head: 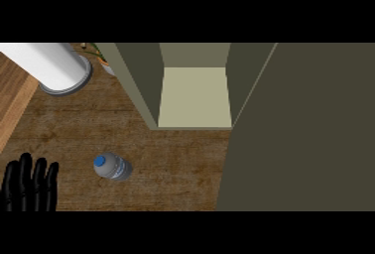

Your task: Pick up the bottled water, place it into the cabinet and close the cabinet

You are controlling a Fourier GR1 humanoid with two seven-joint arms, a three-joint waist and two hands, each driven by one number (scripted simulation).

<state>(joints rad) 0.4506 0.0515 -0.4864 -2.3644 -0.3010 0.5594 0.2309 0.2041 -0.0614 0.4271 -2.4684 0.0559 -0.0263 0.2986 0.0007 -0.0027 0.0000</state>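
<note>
Head view. My left hand (29, 186) shows at the lower left edge, fingers straight and pointing up, close together and holding nothing. It is resting. My right hand is out of frame.

The bottled water (112, 166) stands upright on the counter (176, 168), near my left hand, to its right and slightly ahead, not touching it. The cabinet (194, 94) lies well ahead and further right of the hand, interior open. Its door (307, 129) is swung out on the far right.

Step in hand, as I judge it: the pick-up, not yet begun. To do it well, I should approach the bottle from the side, curl the fingers round the body below the cap, and keep it upright, since a nudge from straight fingers could tip it.

Bottle appearance: clear, greyish body, round blue cap on top, seen nearly from above. Probably light and smooth, so it may slip.
</note>
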